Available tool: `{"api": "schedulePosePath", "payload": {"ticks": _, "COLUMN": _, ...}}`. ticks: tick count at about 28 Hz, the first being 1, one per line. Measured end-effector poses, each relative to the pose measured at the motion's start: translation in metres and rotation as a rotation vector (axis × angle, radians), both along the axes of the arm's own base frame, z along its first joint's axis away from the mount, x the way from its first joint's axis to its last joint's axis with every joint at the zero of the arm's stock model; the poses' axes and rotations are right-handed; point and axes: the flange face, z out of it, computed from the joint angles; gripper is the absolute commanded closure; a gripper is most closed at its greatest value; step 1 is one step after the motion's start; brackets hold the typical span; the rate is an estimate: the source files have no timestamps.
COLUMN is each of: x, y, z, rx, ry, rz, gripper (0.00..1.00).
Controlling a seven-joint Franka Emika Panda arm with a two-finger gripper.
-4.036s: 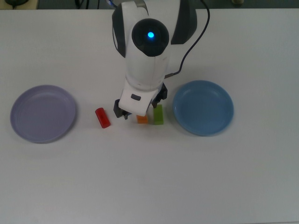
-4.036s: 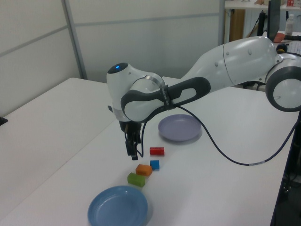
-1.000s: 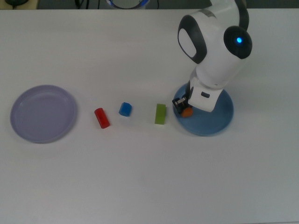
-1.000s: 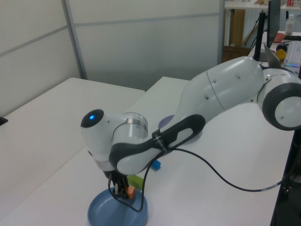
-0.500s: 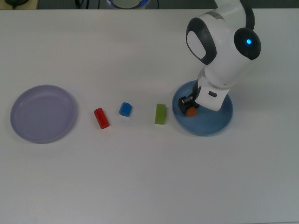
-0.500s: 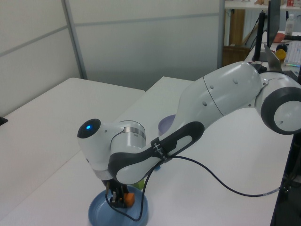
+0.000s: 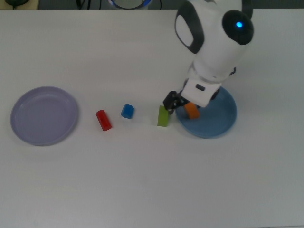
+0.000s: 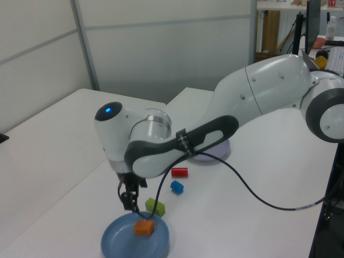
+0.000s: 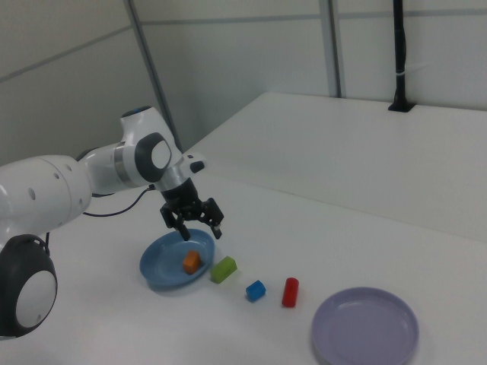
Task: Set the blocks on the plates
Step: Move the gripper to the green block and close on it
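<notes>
Now | gripper (image 9: 199, 226): spread wide, empty | above blue plate (image 9: 156, 271)

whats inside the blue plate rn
Only the orange block lies in the blue plate. The top view has the arm covering part of the plate; the left and right views show nothing else in it.

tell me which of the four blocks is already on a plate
The orange block: it lies in the blue plate. The green block, blue block and red block all sit on the bare table between the two plates.
</notes>
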Motion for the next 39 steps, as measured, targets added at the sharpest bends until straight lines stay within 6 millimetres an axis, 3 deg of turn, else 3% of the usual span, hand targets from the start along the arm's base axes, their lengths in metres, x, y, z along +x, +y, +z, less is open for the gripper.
{"api": "schedulePosePath", "payload": {"ticks": 7, "x": 0.015, "y": -0.069, "z": -0.008, "rx": -0.006, "ry": 0.013, "rz": -0.12, "gripper": 0.0}}
{"api": "schedulePosePath", "payload": {"ticks": 12, "x": 0.018, "y": -0.091, "z": -0.013, "rx": -0.002, "ry": 0.004, "rz": -0.259, "gripper": 0.0}}
{"api": "schedulePosePath", "payload": {"ticks": 21, "x": 0.018, "y": -0.088, "z": -0.019, "rx": -0.004, "ry": 0.0, "rz": -0.326, "gripper": 0.0}}
{"api": "schedulePosePath", "payload": {"ticks": 33, "x": 0.013, "y": -0.066, "z": -0.037, "rx": -0.01, "ry": 0.009, "rz": -0.396, "gripper": 0.0}}
{"api": "schedulePosePath", "payload": {"ticks": 39, "x": 0.013, "y": -0.066, "z": -0.038, "rx": -0.011, "ry": 0.01, "rz": -0.398, "gripper": 0.0}}
